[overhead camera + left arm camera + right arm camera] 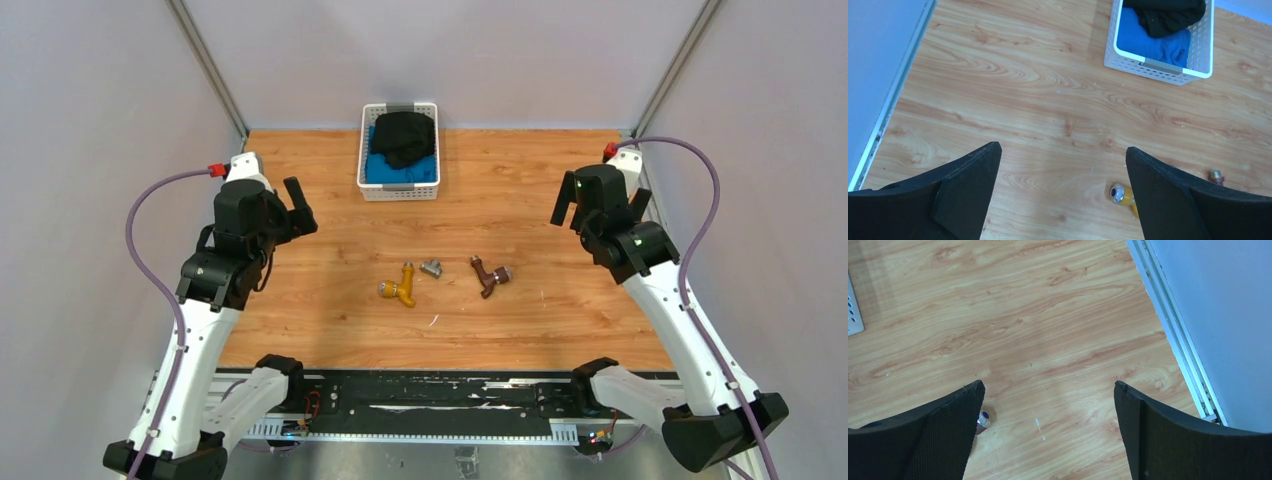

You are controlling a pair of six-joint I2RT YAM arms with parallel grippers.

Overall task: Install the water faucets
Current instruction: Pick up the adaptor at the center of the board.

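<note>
Two water faucets lie loose near the middle of the wooden table. The brass-yellow faucet (400, 286) is on the left, and the dark reddish-brown faucet (489, 275) with a silvery end is on the right. My left gripper (296, 206) hangs open above the table's left side, well away from both. In the left wrist view the yellow faucet (1122, 194) peeks out beside the right finger (1168, 200). My right gripper (598, 205) hangs open over the right side. In the right wrist view the brown faucet's blue-marked knob (983, 418) shows by the left finger (943, 435).
A stubby grey metal fitting (432, 267) lies between the two faucets. A white basket (399, 190) holding blue and black cloth stands at the back centre. Grey walls with metal rails (1178, 335) bound the table on both sides.
</note>
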